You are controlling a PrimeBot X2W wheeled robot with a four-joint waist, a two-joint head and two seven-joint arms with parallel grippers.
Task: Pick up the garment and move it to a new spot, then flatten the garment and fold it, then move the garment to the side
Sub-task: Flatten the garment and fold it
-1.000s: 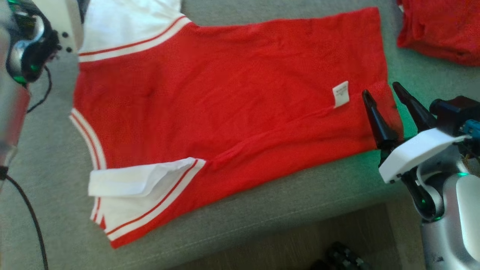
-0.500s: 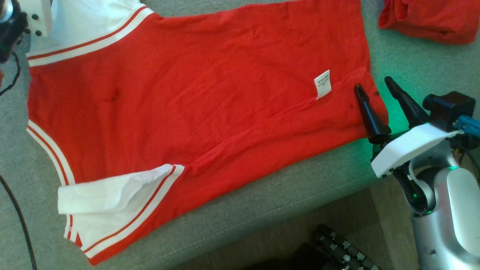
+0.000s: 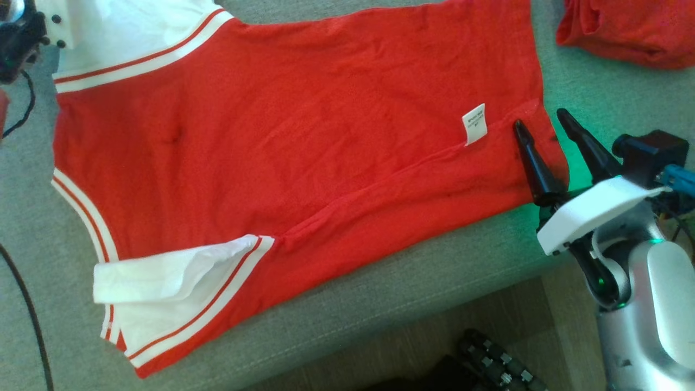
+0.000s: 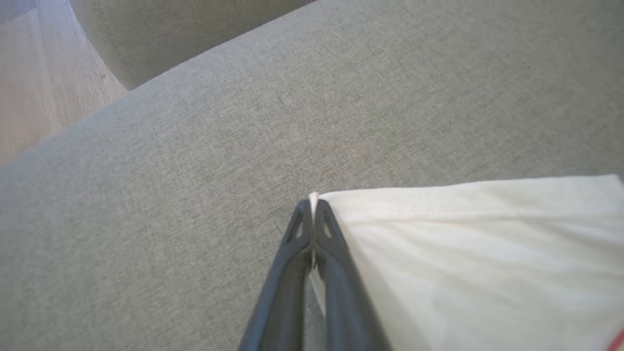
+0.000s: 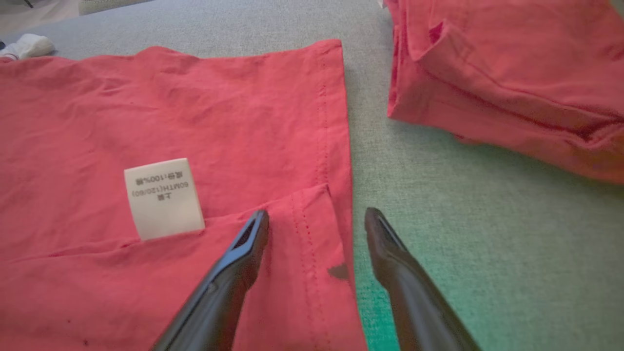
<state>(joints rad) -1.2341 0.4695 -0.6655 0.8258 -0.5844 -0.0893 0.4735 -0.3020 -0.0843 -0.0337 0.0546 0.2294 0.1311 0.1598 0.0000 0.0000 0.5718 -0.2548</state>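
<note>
I judge the fold is starting: the garment (image 3: pixel 304 136) lies flat on the grey cushion (image 3: pixel 380 304). My left gripper (image 4: pixel 313 202) has its jaws clamped on the white sleeve (image 4: pixel 463 253) corner, well apart from the care label (image 5: pixel 163 197). My right gripper (image 5: pixel 317 214), jaws apart, straddles the hem just beside the label. The next move calls for closing the right jaws on that hem, then lifting both ends together. Upside down, the label reads "60MTH(120/60)" and "100%".

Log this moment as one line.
shirt: spread on couch | left hand: shut on sleeve | right hand: open, astride hem
</note>
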